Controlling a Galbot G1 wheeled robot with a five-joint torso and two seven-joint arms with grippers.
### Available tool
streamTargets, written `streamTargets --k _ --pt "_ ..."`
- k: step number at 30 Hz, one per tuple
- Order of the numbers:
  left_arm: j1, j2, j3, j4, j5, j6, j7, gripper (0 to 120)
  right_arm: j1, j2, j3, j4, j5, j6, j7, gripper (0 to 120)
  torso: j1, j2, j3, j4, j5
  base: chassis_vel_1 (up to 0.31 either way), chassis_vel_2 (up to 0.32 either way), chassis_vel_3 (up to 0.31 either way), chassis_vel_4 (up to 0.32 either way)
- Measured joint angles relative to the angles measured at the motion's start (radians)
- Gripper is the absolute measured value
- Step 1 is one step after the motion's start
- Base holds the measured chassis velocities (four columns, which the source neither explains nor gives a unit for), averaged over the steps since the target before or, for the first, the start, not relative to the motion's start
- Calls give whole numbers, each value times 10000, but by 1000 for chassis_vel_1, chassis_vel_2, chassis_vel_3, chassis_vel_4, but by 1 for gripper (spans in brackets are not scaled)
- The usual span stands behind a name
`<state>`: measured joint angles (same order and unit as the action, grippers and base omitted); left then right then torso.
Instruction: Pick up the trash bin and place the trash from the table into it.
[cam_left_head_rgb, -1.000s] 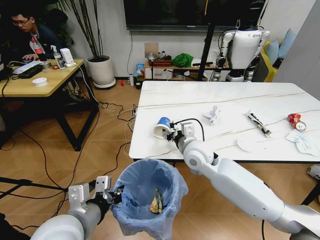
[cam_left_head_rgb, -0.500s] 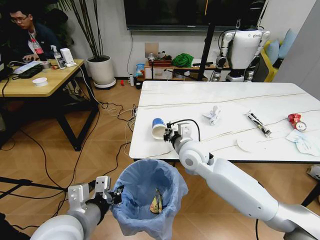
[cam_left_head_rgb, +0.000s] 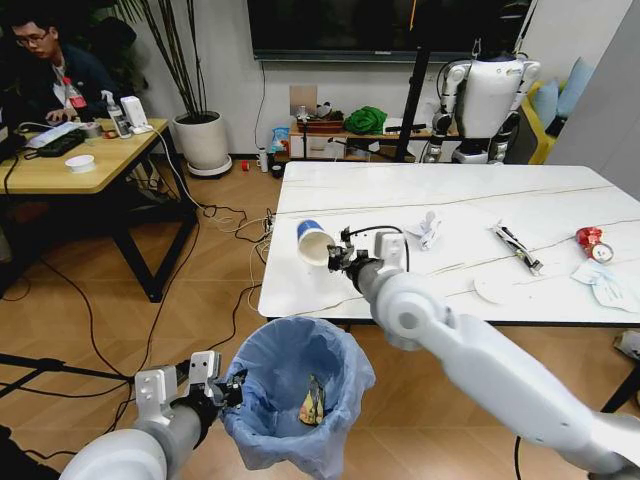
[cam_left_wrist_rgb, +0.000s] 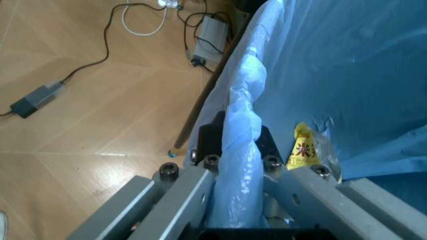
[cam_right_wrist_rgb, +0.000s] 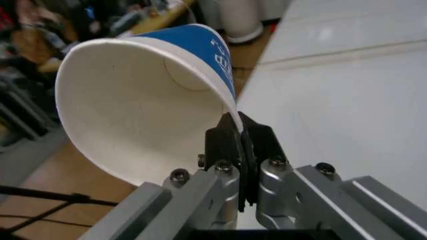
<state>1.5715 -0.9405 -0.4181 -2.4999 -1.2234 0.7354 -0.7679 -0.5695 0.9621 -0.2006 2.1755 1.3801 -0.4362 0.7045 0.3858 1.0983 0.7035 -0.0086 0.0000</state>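
The blue-and-white paper cup (cam_left_head_rgb: 313, 242) (cam_right_wrist_rgb: 133, 100) hangs tilted just above the left end of the marble table (cam_left_head_rgb: 450, 190), with my right gripper (cam_left_head_rgb: 333, 257) (cam_right_wrist_rgb: 239, 135) shut on its rim. Below the table's front edge, my left gripper (cam_left_head_rgb: 226, 389) (cam_left_wrist_rgb: 233, 145) is shut on the bag-covered rim of the trash bin (cam_left_head_rgb: 295, 385) (cam_left_wrist_rgb: 347, 65). A yellow snack wrapper (cam_left_head_rgb: 312, 402) (cam_left_wrist_rgb: 303, 147) lies inside the bin. On the table rest a crumpled white paper (cam_left_head_rgb: 428, 228), a black-white stick wrapper (cam_left_head_rgb: 516, 246), a white lid (cam_left_head_rgb: 493, 290), a crushed red can (cam_left_head_rgb: 590, 240) and a pale mask (cam_left_head_rgb: 608, 285).
A wooden desk (cam_left_head_rgb: 60, 170) with a seated person stands at the left, a white plant pot (cam_left_head_rgb: 203, 140) behind it. Cables (cam_left_head_rgb: 215, 225) trail over the floor between desk and table. Another robot (cam_left_head_rgb: 487, 95) and a low shelf (cam_left_head_rgb: 330, 135) stand by the back wall.
My right gripper has lifted the cup off the tabletop and carried it slightly up and toward the table's left edge. The left gripper and the bin have stayed put.
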Motion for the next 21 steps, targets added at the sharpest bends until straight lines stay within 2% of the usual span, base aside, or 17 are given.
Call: streamTargets --k 1,4,6,10,11,15,16,19,21 --pt "0 0 0 0 0 0 0 0 0 0 0 0 0 0 0 0 0 0 0 0 0 0 0 0 0" --pt "-12 33 20 0 2 0 -8 0 -574 -344 304 926 135 520 -1259 0 0 0 0 0 1 0 0 0 0" --pt "-13 39 21 0 3 0 -9 0 -650 -380 339 1005 139 529 -1368 0 0 0 0 0 1 0 0 0 0" --pt "-5 86 20 0 0 0 -28 0 -2528 -1017 1043 2183 -145 361 -2739 0 0 0 -1 0 2 0 0 0 0" --pt "-5 86 20 0 0 0 -28 0 -2528 -1017 1043 2183 -145 361 -2739 0 0 0 -1 0 2 0 0 0 0" --pt "-35 87 36 0 -6 0 -37 0 -4665 -1620 2035 2934 -1130 -37 -3632 0 0 0 -1 -1 2 0 0 0 0" --pt "-35 87 36 0 -6 0 -37 0 -4665 -1620 2035 2934 -1130 -37 -3632 0 0 0 -1 -1 2 0 0 0 0" --pt "-65 100 44 0 -53 0 -97 0 -6301 -1904 2716 3292 -2074 -298 -4216 0 -1 0 -1 -2 1 0 0 0 0" --pt "-67 122 59 1 -95 0 -182 0 -6841 -1962 2846 3318 -2412 -378 -4305 0 -1 0 0 0 2 0 0 0 0"
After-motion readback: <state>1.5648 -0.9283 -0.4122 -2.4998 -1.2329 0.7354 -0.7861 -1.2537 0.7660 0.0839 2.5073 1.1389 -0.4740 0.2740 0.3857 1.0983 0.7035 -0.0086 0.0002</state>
